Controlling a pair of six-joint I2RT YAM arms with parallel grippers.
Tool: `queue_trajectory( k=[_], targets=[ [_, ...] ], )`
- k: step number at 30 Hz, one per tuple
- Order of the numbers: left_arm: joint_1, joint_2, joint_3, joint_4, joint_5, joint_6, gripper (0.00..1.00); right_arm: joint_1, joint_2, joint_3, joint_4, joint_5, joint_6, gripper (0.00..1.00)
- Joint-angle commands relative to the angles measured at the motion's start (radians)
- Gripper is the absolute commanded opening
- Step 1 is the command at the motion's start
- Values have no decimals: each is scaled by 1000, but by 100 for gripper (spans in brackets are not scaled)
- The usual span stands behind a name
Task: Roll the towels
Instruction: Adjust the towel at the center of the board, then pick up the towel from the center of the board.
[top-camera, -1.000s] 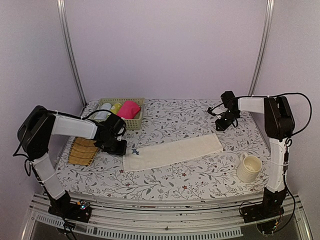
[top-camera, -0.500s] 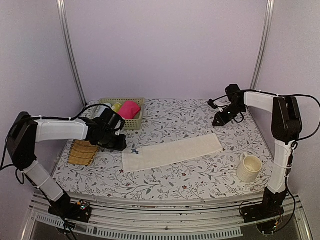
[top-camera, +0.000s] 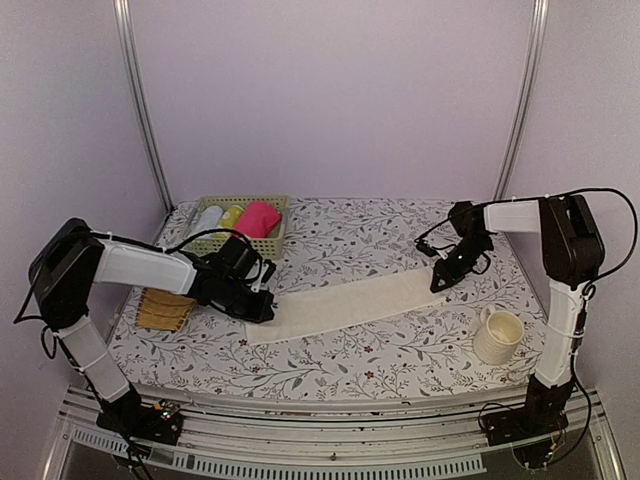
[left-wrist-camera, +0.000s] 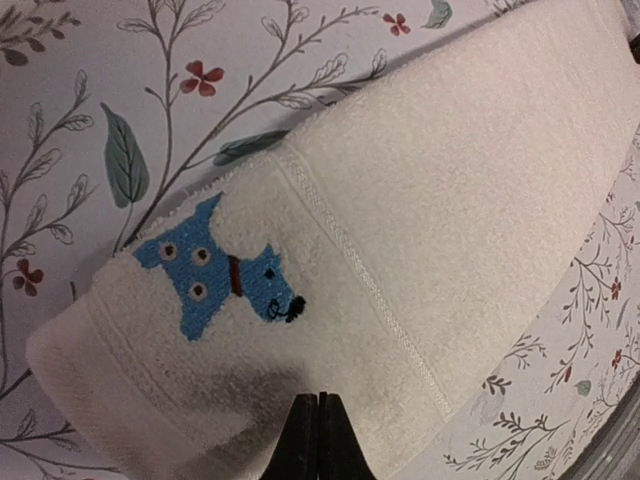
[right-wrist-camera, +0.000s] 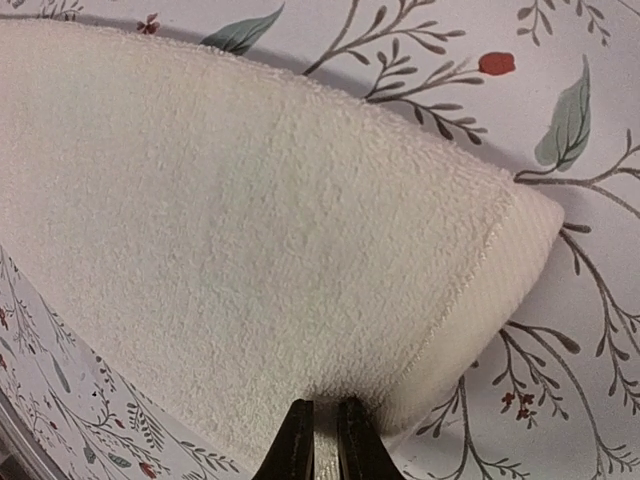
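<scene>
The cream-white towel (top-camera: 350, 303) lies flat as a long strip slanting across the middle of the table. A blue dog is stitched on its left end (left-wrist-camera: 215, 272). My left gripper (top-camera: 268, 313) rests on that left end, its jaws (left-wrist-camera: 320, 398) shut tight together with nothing visible between them. My right gripper (top-camera: 440, 284) is down at the right end of the towel (right-wrist-camera: 250, 220), its jaws (right-wrist-camera: 322, 405) nearly together with a pinch of the towel's edge between them. The pink towel (top-camera: 258, 218) sits bundled in the basket.
A green woven basket (top-camera: 270, 245) stands at the back left, holding white and yellow bundles beside the pink towel. A tan straw mat (top-camera: 165, 305) lies at the left edge under my left arm. A cream mug (top-camera: 497, 335) stands front right.
My left gripper has moved right, from beside the straw mat onto the towel's left end, and shut. My right gripper has come down from the back onto the towel's right end and narrowed.
</scene>
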Motion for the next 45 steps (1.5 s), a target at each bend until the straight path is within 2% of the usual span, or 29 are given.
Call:
queue_trajectory(
  k=[1,5,10,13,16,29,33,36,40,45],
  targets=[
    [-20,37,-4,67,46,-17,1,-46,38,24,31,134,19,13],
    [-39,69,14,99,57,-27,3,-60,57,78,48,170,25,13],
    [-58,56,43,124,52,-24,7,-60,16,128,1,62,31,18],
    [-59,32,42,137,36,-15,10,-65,-34,110,11,81,42,28],
    [-59,22,40,149,28,-10,12,-74,-44,98,18,107,57,32],
    [-59,7,17,155,9,-5,13,-51,106,158,-1,212,52,33],
    [-59,3,8,151,-3,-4,13,-24,132,145,19,333,60,33],
    [-59,2,11,148,-10,-3,13,-22,152,131,27,415,64,28],
    [-59,-3,19,146,-20,1,13,-27,157,109,55,492,55,13],
    [-59,-1,29,137,-33,13,13,-74,152,141,54,485,47,3]
  ],
)
